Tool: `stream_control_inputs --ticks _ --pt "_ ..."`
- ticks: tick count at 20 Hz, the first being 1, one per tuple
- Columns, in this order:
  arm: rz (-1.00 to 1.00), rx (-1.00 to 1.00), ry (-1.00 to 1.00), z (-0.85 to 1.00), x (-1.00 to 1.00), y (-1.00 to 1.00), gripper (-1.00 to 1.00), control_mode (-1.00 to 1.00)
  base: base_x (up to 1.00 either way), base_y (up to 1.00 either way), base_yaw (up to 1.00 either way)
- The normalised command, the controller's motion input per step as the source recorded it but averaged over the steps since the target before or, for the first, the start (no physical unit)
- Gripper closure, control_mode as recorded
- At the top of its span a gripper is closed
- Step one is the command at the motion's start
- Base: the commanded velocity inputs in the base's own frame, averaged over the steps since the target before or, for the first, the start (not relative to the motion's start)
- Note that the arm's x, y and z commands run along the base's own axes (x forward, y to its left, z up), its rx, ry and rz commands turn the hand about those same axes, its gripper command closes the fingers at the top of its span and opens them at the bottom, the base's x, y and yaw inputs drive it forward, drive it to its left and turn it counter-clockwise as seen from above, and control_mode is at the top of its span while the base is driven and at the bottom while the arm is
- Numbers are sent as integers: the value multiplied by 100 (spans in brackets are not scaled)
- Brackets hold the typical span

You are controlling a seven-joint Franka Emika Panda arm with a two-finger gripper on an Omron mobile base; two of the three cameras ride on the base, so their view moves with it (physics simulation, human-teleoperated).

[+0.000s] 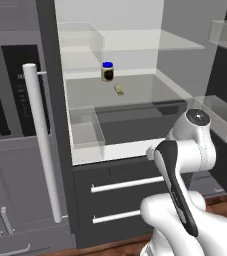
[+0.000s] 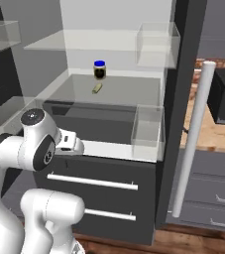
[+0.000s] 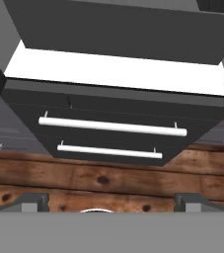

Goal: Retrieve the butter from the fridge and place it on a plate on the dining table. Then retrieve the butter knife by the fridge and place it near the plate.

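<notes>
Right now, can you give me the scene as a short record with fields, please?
fridge: doors open, white interior showing
butter: lying on a middle shelf, near the front
jar: dark, blue lid, upright just behind the butter
drawers: two below the shelves, white bar handles, closed
gripper: open, holding nothing, pointing down at the drawers and wooden floor
butter status: not yet taken

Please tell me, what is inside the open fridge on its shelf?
On a shelf of the fridge lie the butter and, behind it, a dark jar with a blue lid. The drawers below are shut, so their contents stay hidden.
</notes>
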Motion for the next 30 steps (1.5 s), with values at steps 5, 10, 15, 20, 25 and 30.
stream_control_inputs --ticks 5,10,15,20,25,30 --pt "0 0 0 0 0 0 -100 100 44 -42 9" --pt "0 0 0 0 0 0 -100 100 41 -25 3" --pt "0 0 0 0 0 0 -100 100 53 -2 0" --pt "0 0 0 0 0 0 -100 100 60 0 -2" --pt "0 0 0 0 0 0 -100 100 60 0 -3" --pt "0 0 0 0 0 0 -100 100 61 0 -5"
